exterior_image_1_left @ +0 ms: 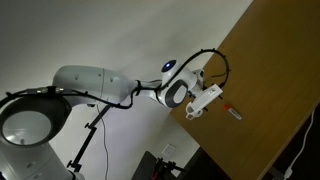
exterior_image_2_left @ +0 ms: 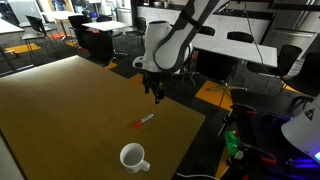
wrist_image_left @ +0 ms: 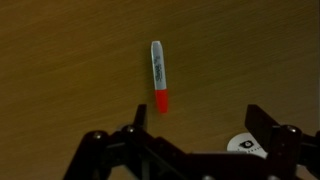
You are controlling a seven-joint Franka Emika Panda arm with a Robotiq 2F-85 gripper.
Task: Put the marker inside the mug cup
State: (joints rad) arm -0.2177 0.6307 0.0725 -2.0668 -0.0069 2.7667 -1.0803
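The marker is a slim stick with a whitish barrel and a red end, lying flat on the wooden table. It also shows in both exterior views. My gripper hovers above the table with its jaws wide apart and nothing between them. The marker lies ahead of the jaws, just inside the line of the left finger. In an exterior view the gripper hangs a little behind the marker. The white mug cup stands upright near the table's front edge, its handle to the right, apart from the marker.
A white round shape shows by the right finger. The table's edge runs close to the marker and the mug. Office desks and chairs stand behind. A thin black stand is beside the arm.
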